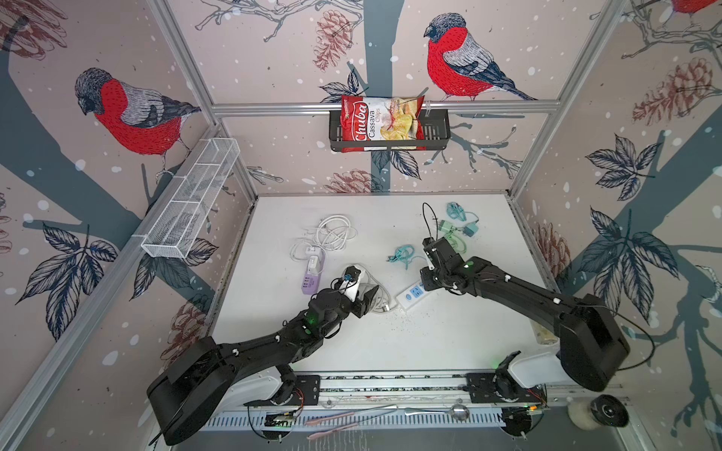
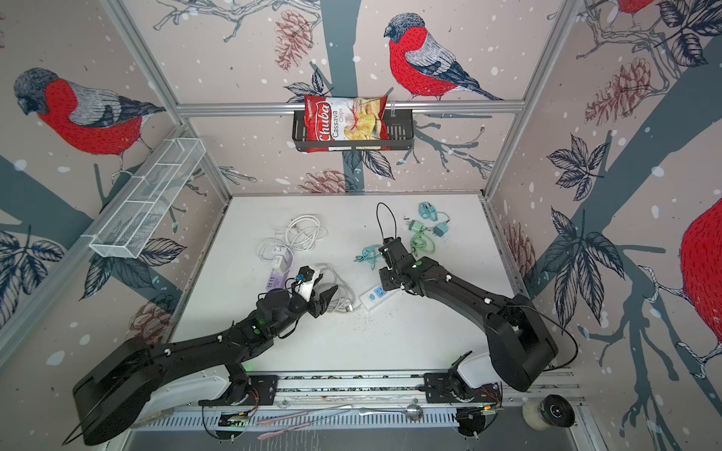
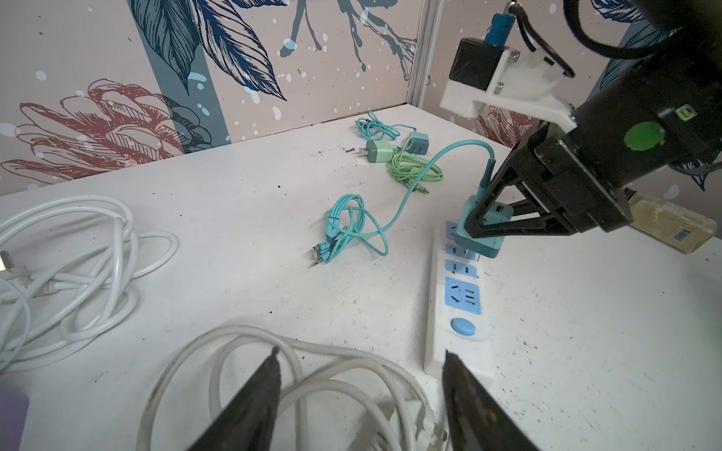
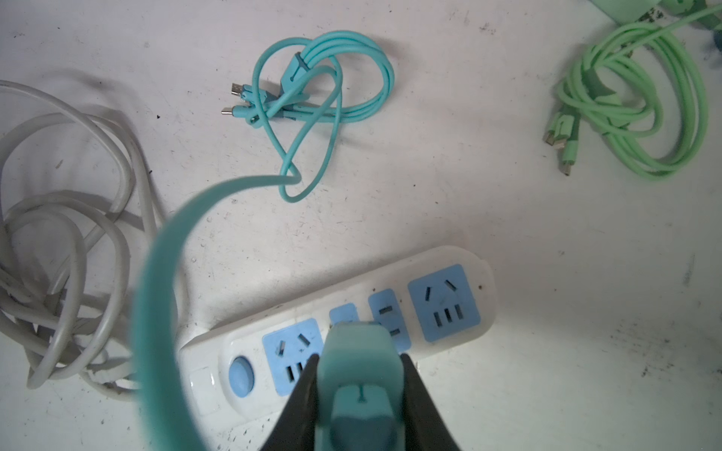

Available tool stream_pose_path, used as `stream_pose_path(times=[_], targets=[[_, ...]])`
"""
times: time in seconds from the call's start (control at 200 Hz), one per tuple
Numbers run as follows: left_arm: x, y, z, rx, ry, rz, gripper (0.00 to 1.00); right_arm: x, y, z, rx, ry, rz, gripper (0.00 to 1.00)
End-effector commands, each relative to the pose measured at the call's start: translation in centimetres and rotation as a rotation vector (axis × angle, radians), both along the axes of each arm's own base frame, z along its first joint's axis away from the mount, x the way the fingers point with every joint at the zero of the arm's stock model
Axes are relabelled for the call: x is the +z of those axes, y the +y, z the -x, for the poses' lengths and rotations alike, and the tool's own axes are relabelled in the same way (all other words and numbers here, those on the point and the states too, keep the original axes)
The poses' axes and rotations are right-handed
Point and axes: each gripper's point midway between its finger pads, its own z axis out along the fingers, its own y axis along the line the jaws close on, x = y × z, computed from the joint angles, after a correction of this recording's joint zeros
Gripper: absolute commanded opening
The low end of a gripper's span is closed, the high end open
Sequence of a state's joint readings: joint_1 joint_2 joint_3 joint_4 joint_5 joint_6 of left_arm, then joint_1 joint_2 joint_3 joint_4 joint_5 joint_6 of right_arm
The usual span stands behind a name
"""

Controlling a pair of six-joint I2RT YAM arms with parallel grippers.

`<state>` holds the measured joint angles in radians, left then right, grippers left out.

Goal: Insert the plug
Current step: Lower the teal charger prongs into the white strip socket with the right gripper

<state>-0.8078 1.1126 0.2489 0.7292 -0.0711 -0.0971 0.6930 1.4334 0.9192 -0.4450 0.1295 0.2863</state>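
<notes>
The right gripper was clamped on the flat sides of the teal plug. The plug hung tilted just over the two-slot sockets of the white power strip near the middle of the desk, its prongs apparently not seated. It looked light, rigid and smooth-sided, so likely to twist in the pinch; a hold low on its flat sides seemed best. Its springy teal cable arched away and would probably tug sideways. The strip looked light enough to slide. The left gripper hovered open over the strip's white lead by its switch end. A green cable lay clear, toward the far right corner.
</notes>
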Motion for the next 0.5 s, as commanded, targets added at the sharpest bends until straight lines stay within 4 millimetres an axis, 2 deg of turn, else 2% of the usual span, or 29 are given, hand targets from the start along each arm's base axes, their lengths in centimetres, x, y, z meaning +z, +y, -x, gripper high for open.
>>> stream_pose_path(times=[0.0, 0.495], targets=[[1.2, -0.3, -0.1, -0.012, -0.033, 0.030, 0.65, 0.2, 0.5, -0.5, 0.001, -0.027, -0.015, 0.00], [0.9, -0.4, 0.0, -0.019, -0.028, 0.024, 0.63, -1.3, 1.4, 0.1, 0.084, -0.045, 0.013, 0.00]])
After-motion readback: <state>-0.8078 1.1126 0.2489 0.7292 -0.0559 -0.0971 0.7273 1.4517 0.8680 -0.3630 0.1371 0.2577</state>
